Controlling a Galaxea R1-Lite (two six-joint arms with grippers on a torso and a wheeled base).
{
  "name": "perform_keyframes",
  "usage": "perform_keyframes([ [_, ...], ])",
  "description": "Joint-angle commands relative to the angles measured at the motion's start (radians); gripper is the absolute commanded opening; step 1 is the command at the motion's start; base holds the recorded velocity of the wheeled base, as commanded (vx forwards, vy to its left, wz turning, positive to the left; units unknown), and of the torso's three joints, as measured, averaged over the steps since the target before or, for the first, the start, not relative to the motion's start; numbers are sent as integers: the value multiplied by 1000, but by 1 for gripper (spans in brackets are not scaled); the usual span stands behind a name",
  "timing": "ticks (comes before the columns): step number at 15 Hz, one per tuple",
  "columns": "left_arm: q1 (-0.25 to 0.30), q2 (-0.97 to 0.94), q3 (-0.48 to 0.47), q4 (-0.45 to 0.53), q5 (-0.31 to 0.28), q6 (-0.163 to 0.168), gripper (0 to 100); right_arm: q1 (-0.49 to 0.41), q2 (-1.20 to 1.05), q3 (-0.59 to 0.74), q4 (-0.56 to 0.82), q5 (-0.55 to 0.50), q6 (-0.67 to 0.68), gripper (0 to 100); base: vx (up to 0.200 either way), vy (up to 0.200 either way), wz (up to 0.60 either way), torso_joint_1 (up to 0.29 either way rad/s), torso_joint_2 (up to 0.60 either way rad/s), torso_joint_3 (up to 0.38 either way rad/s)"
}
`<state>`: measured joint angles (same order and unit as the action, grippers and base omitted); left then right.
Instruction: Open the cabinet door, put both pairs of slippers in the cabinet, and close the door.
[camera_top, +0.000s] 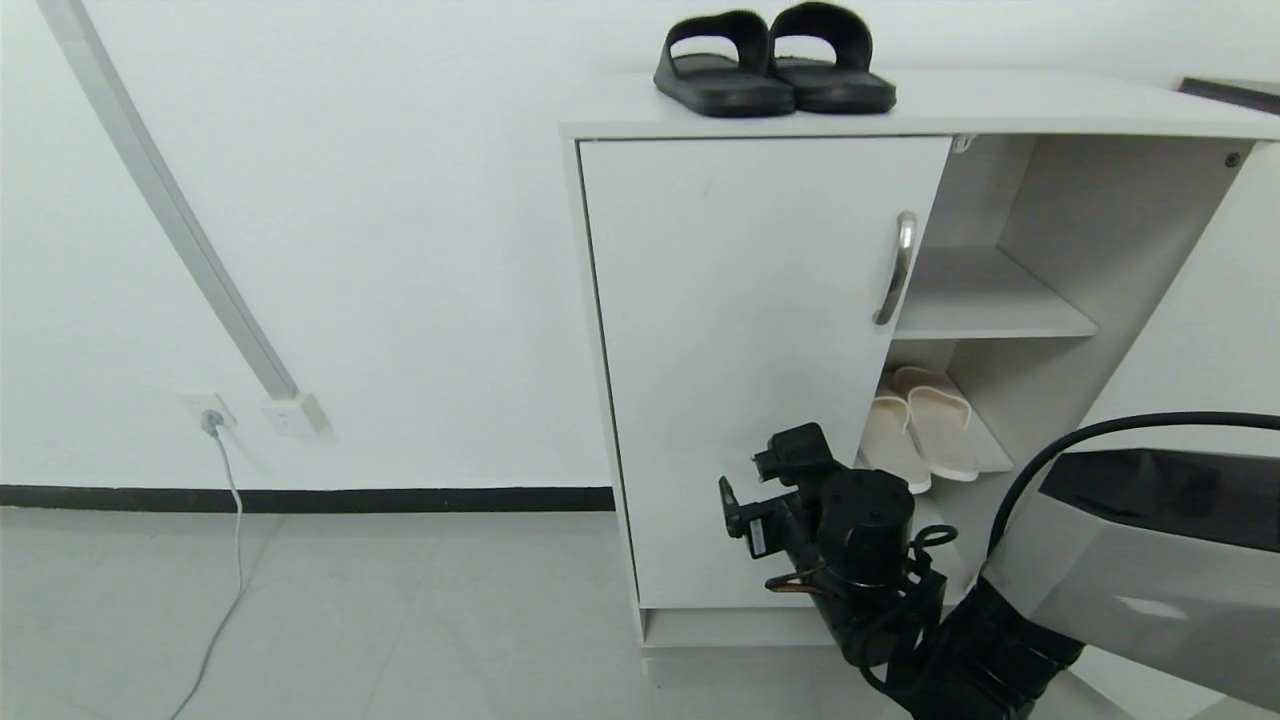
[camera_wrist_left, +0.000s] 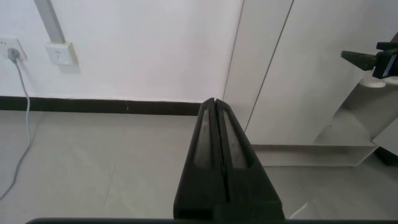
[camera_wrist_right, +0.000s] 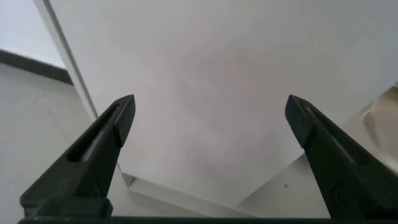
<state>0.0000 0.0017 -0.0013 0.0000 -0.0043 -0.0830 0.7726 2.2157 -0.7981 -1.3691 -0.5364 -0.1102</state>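
Since the black slippers (camera_top: 775, 65) look light and pliable, pinch a strap (camera_top: 712, 30); right gripper (camera_wrist_right: 210, 104) gapes wide; left gripper (camera_wrist_left: 214, 106) closed, empty.

The right arm (camera_top: 880, 560) is stretched low and forward, the right gripper (camera_wrist_right: 208, 143) is seen with its fingers spread wide apart, and the left gripper (camera_wrist_left: 214, 109) is pressed fully together.

The head camera looks forward and down from mid distance at the white cabinet (camera_top: 1000, 100), facing its cabinet door (camera_top: 740, 370). The left wrist camera sits low, looking along the left end effector (camera_wrist_left: 214, 102) over the floor (camera_wrist_left: 93, 162) toward the wall (camera_wrist_left: 137, 50) and the cabinet. The right wrist camera sits very near the cabinet door, looking out between the spread fingers of the right end effector (camera_wrist_right: 210, 102). All three views share that cabinet door.
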Motion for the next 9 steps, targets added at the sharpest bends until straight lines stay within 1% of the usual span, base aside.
perform_keyframes([
  [1,0,0,0,-2,0,0,0,4,-1,-1,-2,1,0,100,0,0,0,41,-579,-369],
  [3,0,0,0,-2,0,0,0,4,-1,0,-2,1,0,100,0,0,0,36,-508,-361],
  [9,0,0,0,-3,0,0,0,4,1,0,-2,1,-2,100,0,0,0,125,-461,-339],
])
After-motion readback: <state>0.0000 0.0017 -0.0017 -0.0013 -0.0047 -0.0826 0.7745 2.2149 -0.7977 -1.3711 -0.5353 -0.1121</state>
